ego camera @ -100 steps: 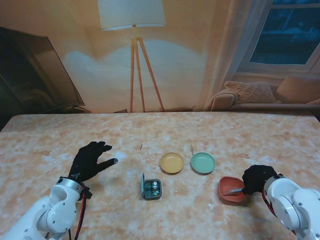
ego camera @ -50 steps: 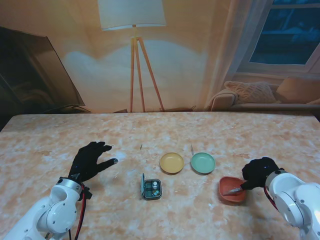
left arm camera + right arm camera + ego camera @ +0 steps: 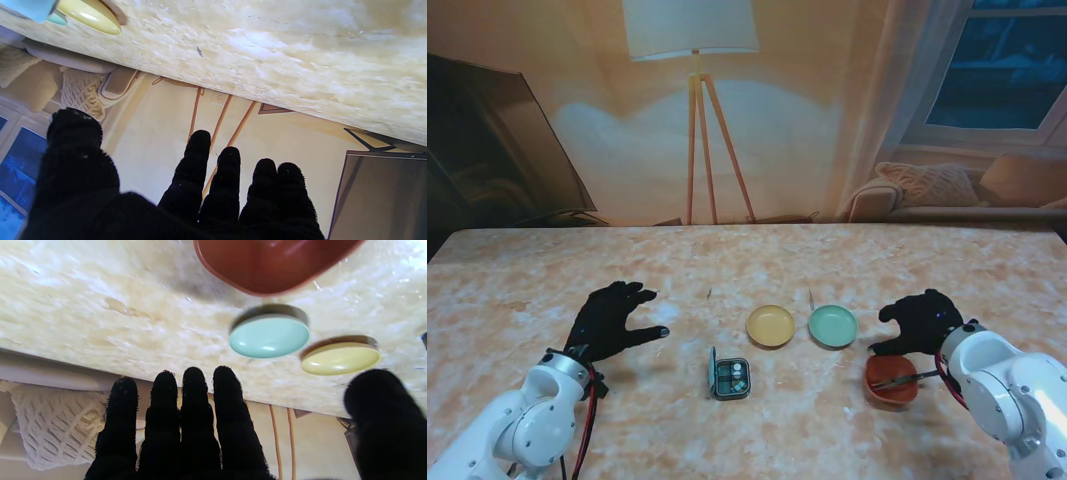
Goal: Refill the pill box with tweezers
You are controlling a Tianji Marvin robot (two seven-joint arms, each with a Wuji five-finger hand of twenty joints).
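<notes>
**Both hands spread and empty, tweezers lying in the red dish**

In the stand view the right hand point(image 3: 919, 322) sits at the lower right of the frame, fingers spread and holding nothing, just at the far rim of the red dish point(image 3: 891, 380). The tweezers point(image 3: 899, 379) lie across that dish, a thin silver line with no finger on them. The left hand point(image 3: 614, 320) is at the lower left, also released, fingers fanned and thumb out to the side, hovering over bare table point(image 3: 727, 270) well apart from everything else.

The pill box point(image 3: 731, 378) sits low in the centre of the frame with its lid raised on its left edge; small pale things show in its compartments, too small to make out. Between it and the red dish there is only open table. Higher in the frame, side by side, stand the yellow dish point(image 3: 770, 325) and the green dish point(image 3: 832, 326), near each other but apart; the green one is just beside the right hand's thumb. A thin small object lies just beyond the green dish's far rim; what it is cannot be told.

The right wrist view shows four fingers point(image 3: 195, 406) straight and close together, thumb apart, with the red dish, green dish and yellow dish beyond them. The left wrist view shows outstretched fingers point(image 3: 227, 180) and the yellow dish at the upper left corner.

Behind the table are a floor lamp point(image 3: 693, 60) on a tripod, a dark screen at the left and a window with a sofa at the right
</notes>
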